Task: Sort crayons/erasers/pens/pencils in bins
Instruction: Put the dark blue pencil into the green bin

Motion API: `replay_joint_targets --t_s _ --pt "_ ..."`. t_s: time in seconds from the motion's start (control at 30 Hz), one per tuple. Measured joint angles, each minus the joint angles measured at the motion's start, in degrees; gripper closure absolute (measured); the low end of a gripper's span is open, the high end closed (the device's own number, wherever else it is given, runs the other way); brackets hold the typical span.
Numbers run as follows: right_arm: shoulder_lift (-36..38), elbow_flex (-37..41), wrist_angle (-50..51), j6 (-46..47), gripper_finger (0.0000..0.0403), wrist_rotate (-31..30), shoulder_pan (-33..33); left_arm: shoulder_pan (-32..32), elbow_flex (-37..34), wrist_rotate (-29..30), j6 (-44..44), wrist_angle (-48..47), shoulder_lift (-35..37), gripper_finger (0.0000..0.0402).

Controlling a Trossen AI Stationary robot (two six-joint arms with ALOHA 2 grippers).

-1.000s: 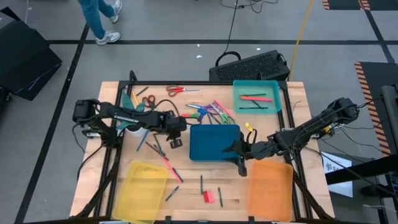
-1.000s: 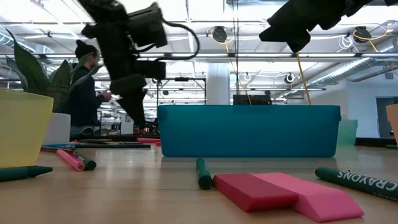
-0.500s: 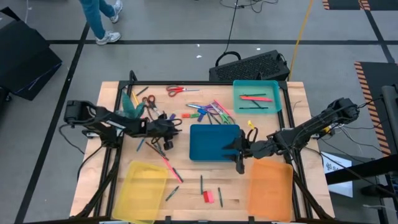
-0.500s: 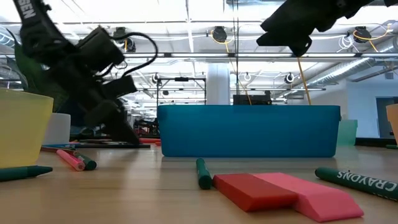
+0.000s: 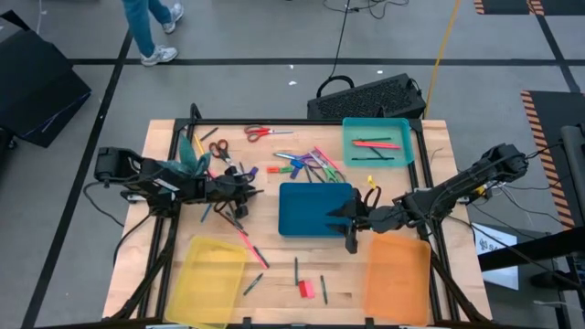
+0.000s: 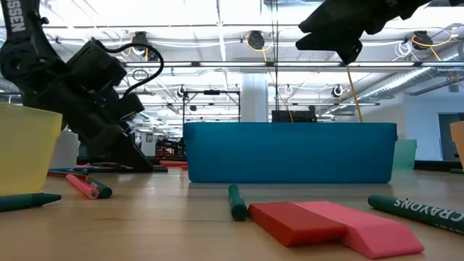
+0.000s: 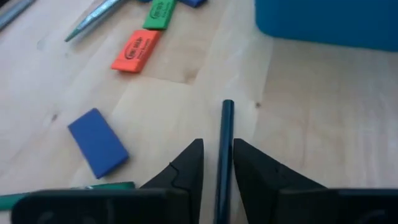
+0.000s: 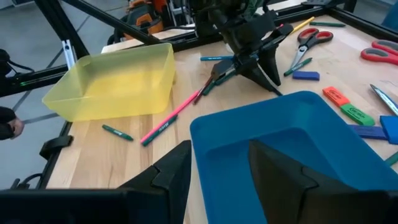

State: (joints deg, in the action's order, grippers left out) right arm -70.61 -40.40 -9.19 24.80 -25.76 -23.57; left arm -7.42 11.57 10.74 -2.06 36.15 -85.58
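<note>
- High view: the left tool (image 5: 239,194) is down on the tabletop (image 5: 274,274) just left of the dark blue bin (image 5: 315,209), amid scattered sticks. The right tool (image 5: 350,222) hangs over that bin's right edge. The teal bin (image 5: 402,153) beyond it holds a few red and dark sticks; the yellow bin (image 5: 213,270) and orange bin (image 5: 398,270) look empty, so most sorting is left.
- Low view: red and pink erasers (image 6: 326,225) lie loose in front of the dark blue bin, unsorted.
- Left wrist view: the left tool's fingers straddle a dark pen (image 7: 224,146), nearly clenched on it; blue (image 7: 97,141), orange (image 7: 135,50) and green (image 7: 159,14) erasers lie nearby.
- Right wrist view: the right tool is released, holding nothing above the dark blue bin.
</note>
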Motion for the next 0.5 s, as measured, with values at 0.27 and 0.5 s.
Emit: replay_joint_targets --t_s 0.27,0.5 --pt "0.00 0.00 0.00 -0.02 0.0252 -0.06 0.00 -0.11 0.02 -1.62 0.72 6.80 -5.57 0.0242" --pt "0.00 0.00 -0.07 0.37 0.0252 -1.46 0.00 -0.25 0.15 -3.17 2.09 21.51 -17.25 0.0257"
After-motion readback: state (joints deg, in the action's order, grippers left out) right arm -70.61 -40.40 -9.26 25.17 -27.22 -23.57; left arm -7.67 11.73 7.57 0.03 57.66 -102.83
